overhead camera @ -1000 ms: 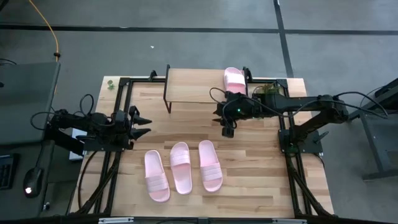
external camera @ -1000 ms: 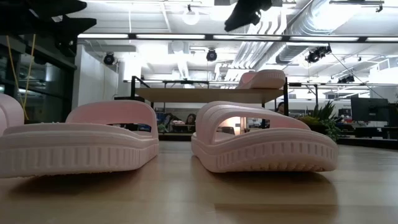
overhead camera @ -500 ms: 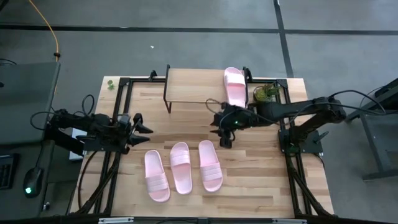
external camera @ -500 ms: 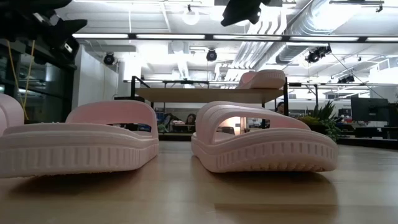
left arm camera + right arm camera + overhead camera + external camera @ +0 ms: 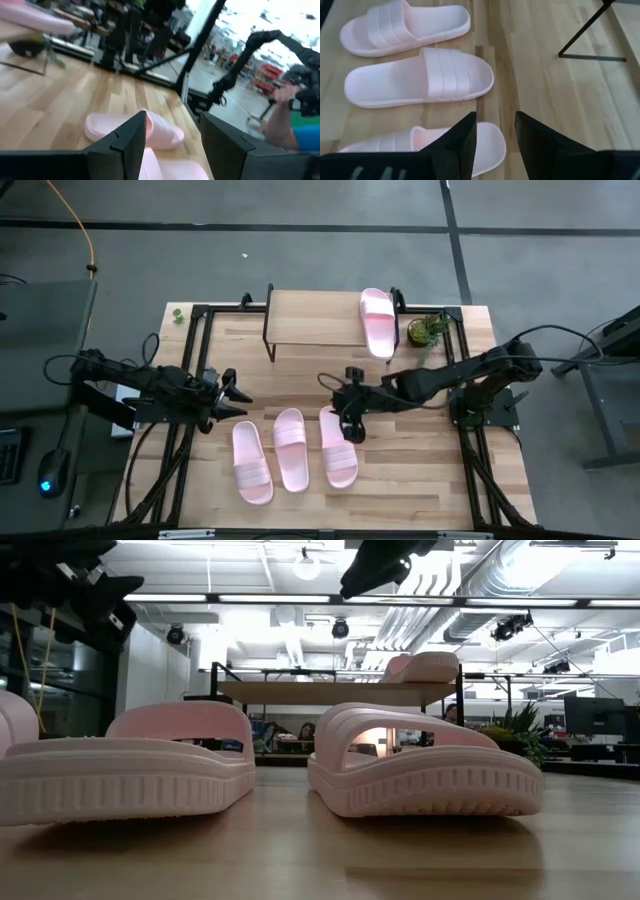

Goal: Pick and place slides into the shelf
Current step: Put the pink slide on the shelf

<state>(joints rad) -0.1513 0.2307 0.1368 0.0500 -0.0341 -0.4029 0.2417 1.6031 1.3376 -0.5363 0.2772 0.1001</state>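
1. Pale pink ribbed-strap slides (image 5: 294, 449) lay three abreast on the light wood counter (image 5: 420, 480); a fourth (image 5: 377, 321) rested on the low plank-topped shelf (image 5: 310, 318), its metal legs mostly hidden.
2. Right tool (image 5: 352, 423) hovered over the nearest slide's heel, fingers apart, empty.
3. Left tool (image 5: 236, 391) waited nearby, fingers apart.

1. The desk (image 5: 420, 470) is a light wood plank top with black frame rails along its left and right sides.
2. Three pink slides (image 5: 294, 449) lie side by side on the desk's near middle, close together, only the middle one's toe pointing toward the shelf.
3. The shelf (image 5: 310, 318) stands at the desk's far edge on thin black legs.
4. A fourth slide (image 5: 377, 321) lies on the shelf's right end.
5. A small green plant (image 5: 428, 331) sits on the desk just right of the shelf.
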